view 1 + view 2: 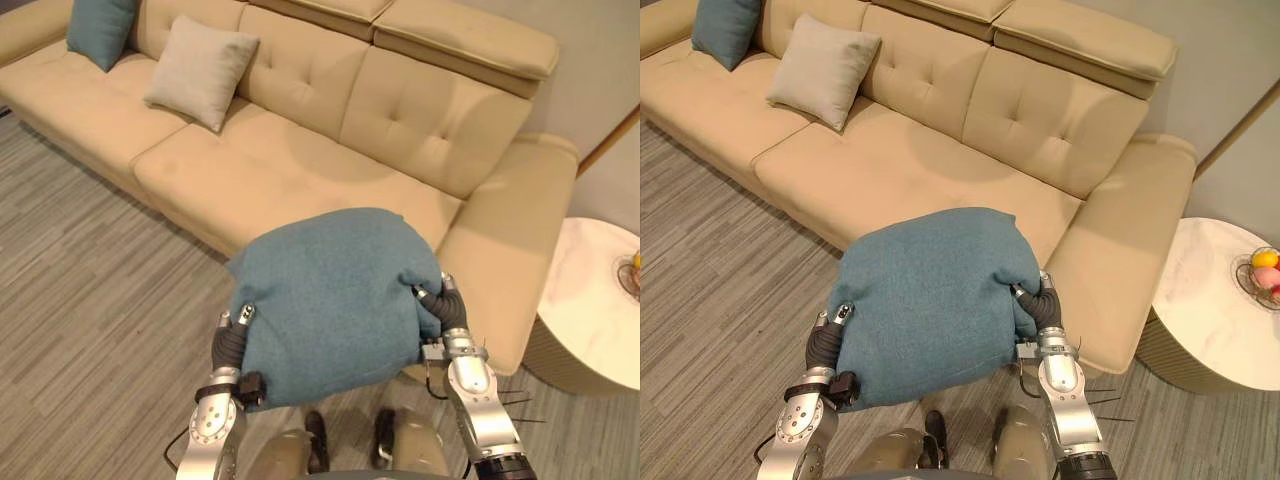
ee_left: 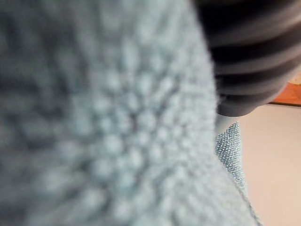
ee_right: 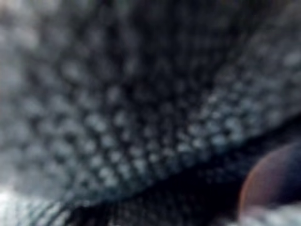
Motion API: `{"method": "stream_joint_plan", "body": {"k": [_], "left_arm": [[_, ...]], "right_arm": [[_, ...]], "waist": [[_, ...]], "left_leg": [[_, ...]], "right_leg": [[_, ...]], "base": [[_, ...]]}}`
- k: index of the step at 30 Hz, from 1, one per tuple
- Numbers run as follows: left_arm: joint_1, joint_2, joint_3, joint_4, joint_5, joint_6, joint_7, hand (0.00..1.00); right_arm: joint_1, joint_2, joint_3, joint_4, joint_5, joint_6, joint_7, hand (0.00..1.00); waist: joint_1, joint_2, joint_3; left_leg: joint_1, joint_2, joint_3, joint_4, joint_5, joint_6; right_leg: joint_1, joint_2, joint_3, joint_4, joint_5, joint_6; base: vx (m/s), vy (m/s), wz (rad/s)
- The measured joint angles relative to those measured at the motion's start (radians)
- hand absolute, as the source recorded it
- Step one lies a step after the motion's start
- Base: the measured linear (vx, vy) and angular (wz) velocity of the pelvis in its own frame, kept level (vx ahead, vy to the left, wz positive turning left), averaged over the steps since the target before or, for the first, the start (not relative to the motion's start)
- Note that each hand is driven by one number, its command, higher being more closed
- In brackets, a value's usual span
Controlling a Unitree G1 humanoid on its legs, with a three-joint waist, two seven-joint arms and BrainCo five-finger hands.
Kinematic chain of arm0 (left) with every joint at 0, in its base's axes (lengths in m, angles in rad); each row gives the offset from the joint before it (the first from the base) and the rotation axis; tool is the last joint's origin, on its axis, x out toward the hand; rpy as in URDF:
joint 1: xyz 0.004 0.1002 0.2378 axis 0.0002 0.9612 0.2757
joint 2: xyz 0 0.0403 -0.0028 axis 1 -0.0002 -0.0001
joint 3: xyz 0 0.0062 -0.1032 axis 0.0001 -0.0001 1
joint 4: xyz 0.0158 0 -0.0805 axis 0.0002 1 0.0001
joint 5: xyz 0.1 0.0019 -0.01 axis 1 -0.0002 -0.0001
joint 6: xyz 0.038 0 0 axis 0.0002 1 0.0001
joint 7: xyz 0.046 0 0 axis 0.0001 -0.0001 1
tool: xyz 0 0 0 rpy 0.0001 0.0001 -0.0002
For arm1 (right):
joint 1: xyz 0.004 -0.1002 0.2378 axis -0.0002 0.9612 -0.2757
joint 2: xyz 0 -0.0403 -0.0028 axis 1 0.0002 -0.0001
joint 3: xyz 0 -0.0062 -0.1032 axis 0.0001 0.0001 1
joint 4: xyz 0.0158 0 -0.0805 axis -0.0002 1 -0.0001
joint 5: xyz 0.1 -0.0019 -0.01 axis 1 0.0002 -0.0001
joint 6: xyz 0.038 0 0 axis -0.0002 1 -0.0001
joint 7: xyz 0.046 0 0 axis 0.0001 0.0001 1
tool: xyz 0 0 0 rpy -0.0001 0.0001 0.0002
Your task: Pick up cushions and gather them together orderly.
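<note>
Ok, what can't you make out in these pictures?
- Wrist views: cushion fabric up close, blurred.
- Second teal cushion on the sofa: cut off by the top edge.
- Fruit bowl on the side table: cut by the right edge, contents too small.

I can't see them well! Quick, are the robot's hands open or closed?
Left hand: against the cushion, closed.
Right hand: against the cushion, closed.

Dark ribbed covers on left hand (image 1: 230,343) and right hand (image 1: 447,310). Silver-grey metal, visible screw heads on left forearm (image 1: 215,425), right forearm (image 1: 478,395). Small black module (image 1: 250,388) at left wrist.
</note>
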Motion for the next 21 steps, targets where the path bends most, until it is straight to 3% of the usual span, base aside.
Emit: {"method": "stream_joint_plan", "body": {"k": [3, 4, 5, 6, 7, 9, 10, 12, 13, 16, 19, 20, 21], "left_arm": [[-0.004, -0.006, -0.007, 0.000, 0.004, 0.001, -0.003, 1.00], [-0.004, -0.007, -0.012, 0.000, 0.010, 0.000, -0.013, 1.00], [-0.004, -0.014, -0.016, 0.002, 0.013, 0.001, -0.023, 1.00], [0.000, -0.021, -0.021, 0.004, 0.017, 0.001, -0.023, 1.00], [-0.002, -0.031, -0.037, 0.005, 0.020, 0.000, -0.025, 1.00], [-0.004, -0.044, -0.038, 0.008, 0.019, 0.002, -0.026, 1.00], [-0.005, -0.048, -0.040, 0.017, 0.019, 0.005, -0.026, 1.00], [-0.022, -0.054, -0.052, 0.040, 0.018, 0.008, -0.030, 1.00], [-0.040, -0.060, -0.056, 0.038, 0.019, 0.008, -0.045, 1.00], [-0.071, -0.063, -0.056, 0.038, 0.020, 0.008, -0.050, 1.00], [-0.060, -0.062, -0.044, 0.038, 0.028, 0.009, -0.052, 1.00], [-0.042, -0.064, -0.040, 0.033, 0.029, 0.009, -0.052, 1.00], [-0.026, -0.071, -0.037, 0.030, 0.029, 0.009, -0.049, 1.00]], "right_arm": [[0.018, -0.009, -0.008, -0.013, 0.000, 0.000, 0.000, 1.00], [0.039, -0.011, -0.017, -0.025, 0.001, 0.000, 0.001, 1.00], [0.066, -0.014, -0.030, -0.042, 0.001, 0.000, 0.006, 1.00], [0.080, -0.016, -0.036, -0.048, 0.001, 0.000, 0.010, 1.00], [0.097, -0.011, -0.052, -0.058, 0.002, 0.001, 0.015, 1.00], [0.094, -0.014, -0.059, -0.063, 0.002, 0.008, 0.017, 1.00], [0.098, -0.016, -0.061, -0.085, 0.002, 0.021, 0.016, 1.00], [0.118, -0.016, -0.076, -0.142, 0.002, 0.021, 0.011, 1.00], [0.132, -0.015, -0.095, -0.190, 0.002, 0.018, 0.009, 1.00], [0.129, -0.012, -0.109, -0.201, 0.008, 0.016, -0.004, 1.00], [0.129, 0.005, -0.105, -0.179, 0.010, 0.016, -0.002, 1.00], [0.128, 0.006, -0.096, -0.166, 0.010, 0.016, -0.002, 1.00], [0.130, 0.004, -0.084, -0.163, 0.009, 0.016, -0.001, 1.00]], "waist": [[-0.018, -0.004, -0.002], [-0.019, -0.004, -0.004], [-0.020, 0.005, -0.016], [-0.020, 0.021, -0.028], [-0.021, 0.053, -0.047], [-0.014, 0.064, -0.048], [-0.009, 0.063, -0.047], [-0.013, 0.054, -0.044], [-0.012, 0.048, -0.041], [-0.006, 0.041, -0.037], [0.018, 0.021, -0.024], [0.031, 0.032, -0.028], [0.045, 0.055, -0.033]], "left_leg": [[0.042, -0.021, -0.033, 0.052, -0.065, -0.044], [0.059, -0.027, -0.053, 0.103, -0.122, -0.064], [0.064, -0.020, -0.070, 0.135, -0.169, -0.089], [0.068, -0.008, -0.080, 0.141, -0.184, -0.103], [0.050, 0.042, -0.065, 0.220, -0.180, -0.149], [-0.008, 0.127, 0.012, 0.390, -0.144, -0.198], [-0.044, 0.201, 0.077, 0.515, -0.126, -0.200], [-0.064, 0.236, 0.128, 0.523, -0.142, -0.173], [-0.094, 0.246, 0.148, 0.489, -0.154, -0.154], [-0.139, 0.237, 0.108, 0.360, -0.152, -0.160], [-0.150, 0.170, -0.076, 0.160, -0.103, -0.214], [-0.121, 0.158, -0.165, 0.044, -0.046, -0.229], [-0.090, 0.168, -0.195, 0.002, 0.069, -0.273]], "right_leg": [[0.002, 0.018, 0.021, -0.110, 0.066, -0.012], [0.020, 0.021, 0.018, -0.105, 0.091, -0.033], [0.034, 0.031, 0.014, -0.092, 0.128, -0.068], [0.037, 0.035, 0.008, -0.081, 0.131, -0.073], [0.058, 0.057, -0.030, -0.093, 0.127, -0.087], [0.097, 0.096, -0.046, -0.109, 0.121, -0.122], [0.152, 0.127, -0.047, -0.139, 0.110, -0.137], [0.215, 0.132, -0.042, -0.187, 0.108, -0.140], [0.241, 0.127, -0.024, -0.218, 0.105, -0.136], [0.281, 0.113, 0.033, -0.241, 0.085, -0.107], [0.321, 0.084, 0.149, -0.237, 0.058, -0.061], [0.316, 0.090, 0.223, -0.215, 0.041, -0.025], [0.300, 0.106, 0.285, -0.189, 0.025, 0.002]], "base": [[0.32, -0.113, 0.57], [0.39, -0.200, 0.53], [0.41, -0.214, 0.54], [0.47, -0.204, 0.54], [0.52, -0.204, 0.37], [0.57, -0.206, 0.03], [0.51, -0.130, -0.20], [0.43, -0.071, -0.06], [0.34, -0.019, -0.11], [0.26, 0.074, -0.41], [0.23, 0.262, -1.07], [0.21, 0.440, -1.68], [0.17, 0.380, -1.81]]}}
